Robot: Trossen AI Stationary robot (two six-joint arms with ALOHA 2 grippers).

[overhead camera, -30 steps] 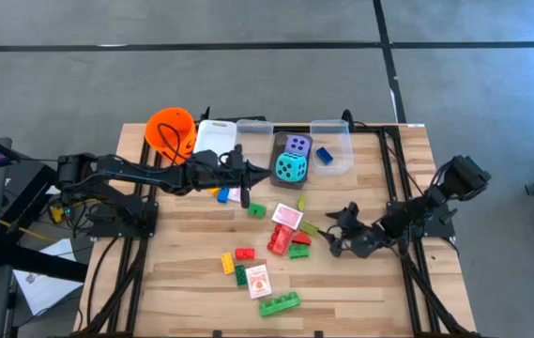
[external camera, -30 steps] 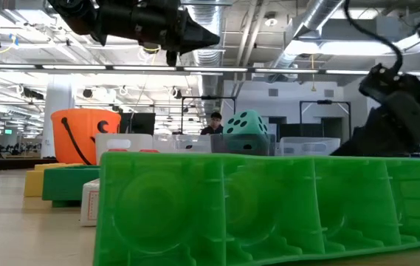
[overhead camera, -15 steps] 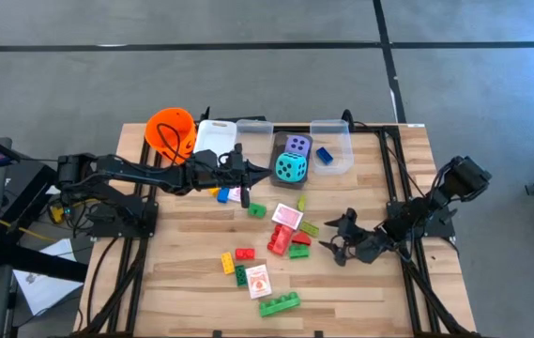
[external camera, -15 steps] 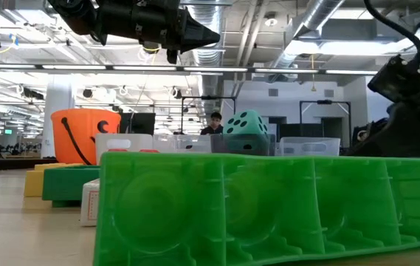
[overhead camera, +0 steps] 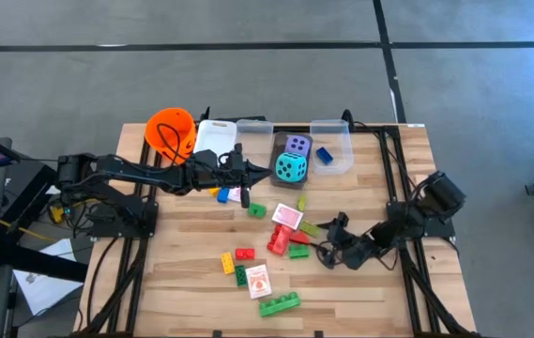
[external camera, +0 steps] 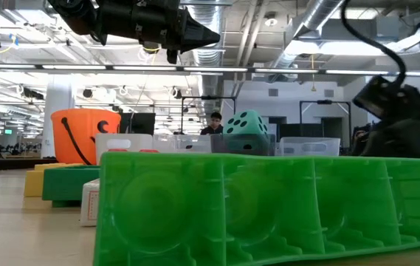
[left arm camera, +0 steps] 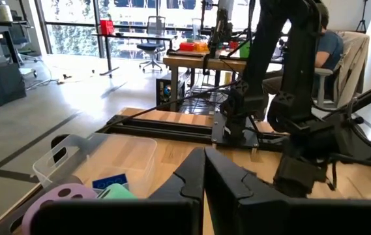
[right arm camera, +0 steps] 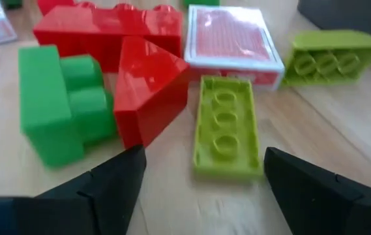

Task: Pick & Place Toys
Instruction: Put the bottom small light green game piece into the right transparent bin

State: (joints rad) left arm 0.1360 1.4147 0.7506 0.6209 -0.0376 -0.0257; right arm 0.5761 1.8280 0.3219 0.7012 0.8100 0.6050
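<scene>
The toys lie scattered on the wooden table. A cluster holds red bricks, a green brick, a pink-white card and a flat lime brick. My right gripper is open and low beside this cluster. Its fingers stand on either side of the lime brick's near end without touching it. My left gripper is shut on nothing and hangs level above the table's far middle. A teal die and a purple die sit in a dark bin.
An orange bucket and clear bins line the far edge; one bin holds a blue brick. A second card lies toward the near edge with a long green brick and small red, yellow and green bricks.
My right gripper has come down and moved toward the table's left, closing in on the red and lime bricks, with its fingers still open. The toys have stayed where they were.
</scene>
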